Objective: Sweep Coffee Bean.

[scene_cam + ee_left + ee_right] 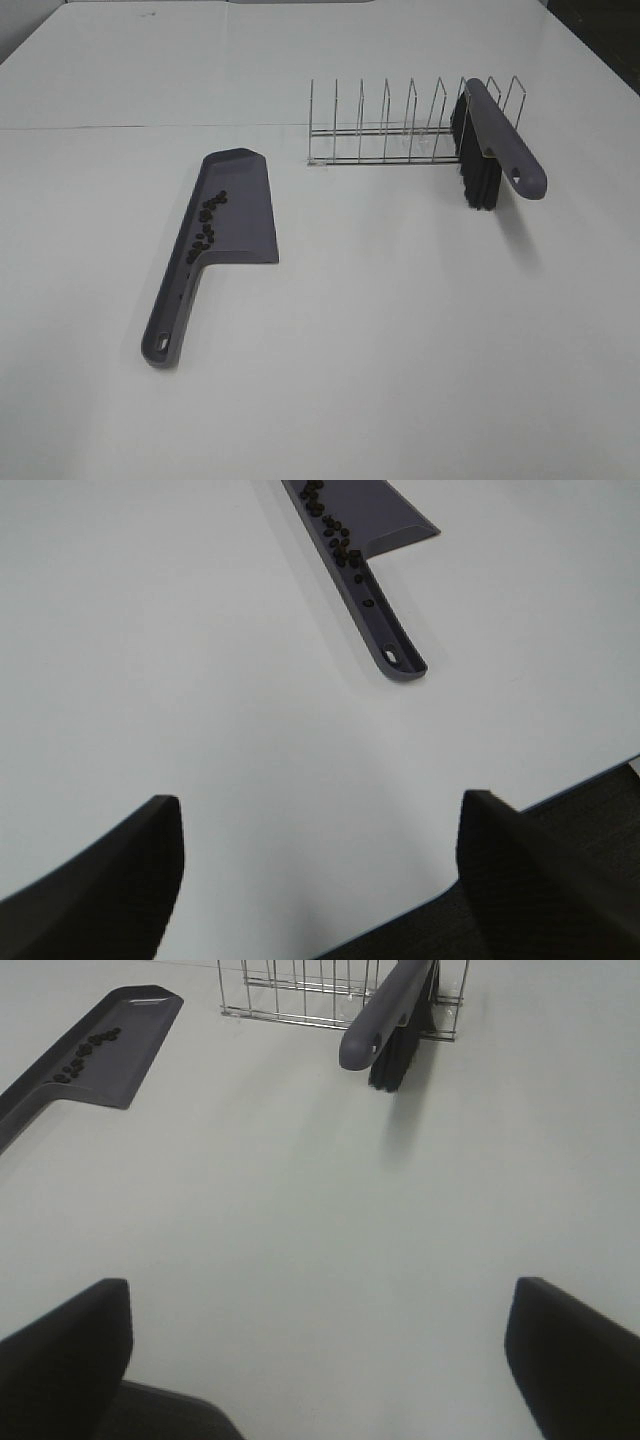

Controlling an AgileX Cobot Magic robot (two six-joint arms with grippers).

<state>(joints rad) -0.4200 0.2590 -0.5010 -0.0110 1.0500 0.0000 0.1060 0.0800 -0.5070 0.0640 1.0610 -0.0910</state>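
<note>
Nearest the wrist cameras are the grippers themselves: the left gripper (320, 880) has its two dark fingers (110, 880) spread wide with nothing but bare table between them, and the right gripper (320, 1360) likewise stands wide apart and empty, its fingers (575, 1360) framing plain surface. Neither arm shows in the high view.

Taking the dustpan as the landmark, the white table (400, 350) runs out on every side of it and carries everything else. Beyond the dustpan's blade end, off to its right in the high view, stands a wire rack (390, 125) of upright metal loops. A brush (495, 140) rests at the rack's far end from the dustpan, its grey-purple handle leaning out over the wires and its black bristles hanging down to the table; it is well apart from the dustpan.

That grey-purple dustpan (235, 210) lies flat on the table, wide blade pointing away from the robot and long handle running back toward it, ending in a small hanging slot.

Smallest are the coffee beans (205, 225): they sit inside the dustpan, strung in a loose line along the raised edge of the pan on its left in the high view, from mid-blade down to where the handle begins, with a few in the handle's channel.
</note>
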